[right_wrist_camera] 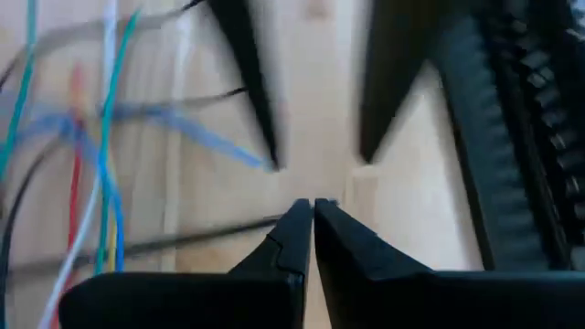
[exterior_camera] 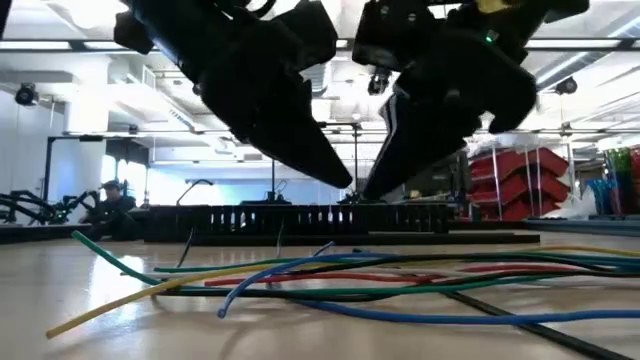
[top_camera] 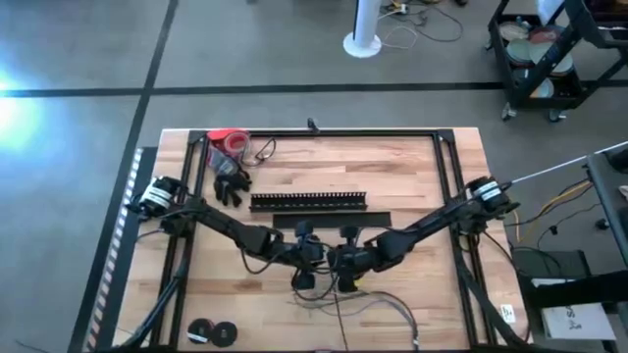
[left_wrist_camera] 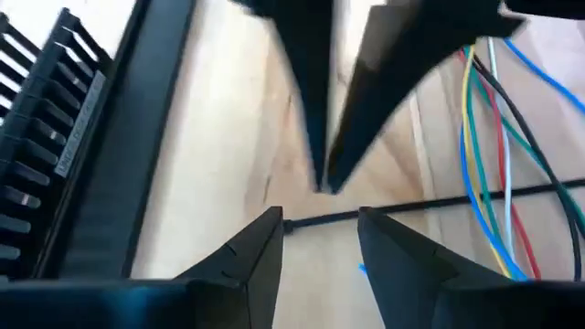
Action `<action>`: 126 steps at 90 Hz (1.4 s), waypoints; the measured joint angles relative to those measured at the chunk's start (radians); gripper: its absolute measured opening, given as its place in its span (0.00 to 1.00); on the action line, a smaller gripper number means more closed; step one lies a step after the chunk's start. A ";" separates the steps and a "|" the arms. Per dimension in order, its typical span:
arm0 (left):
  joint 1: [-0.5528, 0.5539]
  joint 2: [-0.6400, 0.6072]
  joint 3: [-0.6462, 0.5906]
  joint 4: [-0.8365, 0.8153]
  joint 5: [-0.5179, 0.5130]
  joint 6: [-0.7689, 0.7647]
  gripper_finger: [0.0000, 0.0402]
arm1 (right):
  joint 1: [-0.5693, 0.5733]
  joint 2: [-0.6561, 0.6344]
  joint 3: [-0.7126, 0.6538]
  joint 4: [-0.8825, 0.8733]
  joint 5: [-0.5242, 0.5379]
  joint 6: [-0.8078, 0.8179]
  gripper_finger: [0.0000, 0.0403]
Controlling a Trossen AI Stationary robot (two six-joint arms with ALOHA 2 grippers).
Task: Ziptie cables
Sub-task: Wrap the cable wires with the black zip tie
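Left claw (left_wrist_camera: 320, 242) gapes, right claw (right_wrist_camera: 313, 219) pinched empty, cables (left_wrist_camera: 489, 174) lying beside both.

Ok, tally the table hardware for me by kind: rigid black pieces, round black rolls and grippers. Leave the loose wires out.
Slotted black bar: 1
Flat black strip: 1
Black rolls: 2
Grippers: 2, the left gripper and the right gripper
Total: 6
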State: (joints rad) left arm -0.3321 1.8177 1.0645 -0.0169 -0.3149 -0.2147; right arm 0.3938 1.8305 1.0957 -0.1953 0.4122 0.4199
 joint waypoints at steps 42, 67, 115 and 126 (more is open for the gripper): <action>-0.016 -0.231 -0.074 -0.242 -0.037 -0.086 0.28 | 0.053 0.187 0.083 0.011 0.104 0.454 0.24; -0.023 -0.336 -0.193 -0.202 -0.044 -0.134 0.26 | 0.055 0.178 0.123 -0.032 0.113 0.481 0.27; -0.032 -0.377 -0.412 0.083 -0.041 -0.193 0.29 | 0.066 0.290 0.201 -0.032 0.079 0.461 0.21; -0.032 -0.377 -0.427 0.100 -0.041 -0.198 0.30 | 0.065 0.301 0.214 -0.074 0.076 0.413 0.16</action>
State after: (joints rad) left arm -0.3637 1.4410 0.6374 0.0834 -0.3557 -0.4124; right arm 0.4591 2.1319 1.3095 -0.2697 0.4878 0.8326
